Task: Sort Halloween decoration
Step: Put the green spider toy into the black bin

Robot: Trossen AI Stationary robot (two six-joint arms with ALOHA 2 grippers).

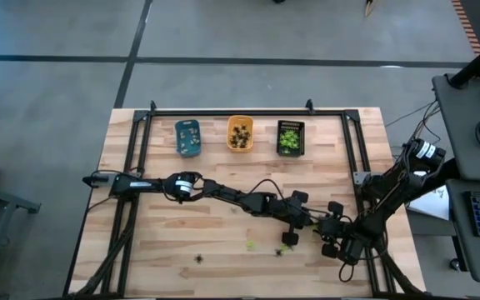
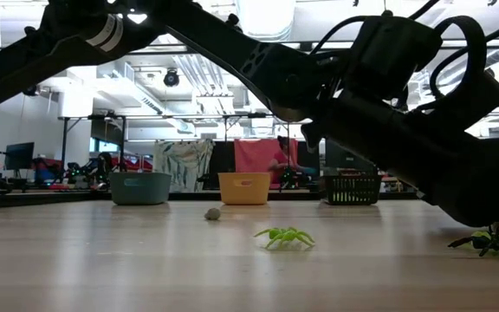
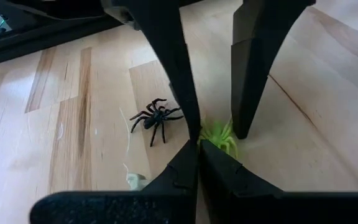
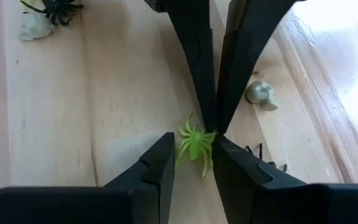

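Note:
A small yellow-green spider lies on the wooden table right of centre. My right gripper comes down over it with one finger at each side. My left gripper, reaching in from the left, is shut, and its tips stand at the spider's edge. In the left wrist view a black spider lies flat just beside them. Another yellow-green spider and a black one lie nearer the front edge. The blue tray, orange tray and black tray stand in a row at the back. My left gripper's shut fingertips stand right against the yellow-green spider's side; whether they touch it I cannot tell. My right gripper has the spider's legs between its two fingers, one finger at each side. The fingers slant down from the table's right and near side. The spider lies flat on the table.
Pale whitish figures lie close to the grippers, and a dark spider at the front right. A black frame runs around the table. The two arms meet tip to tip right of centre.

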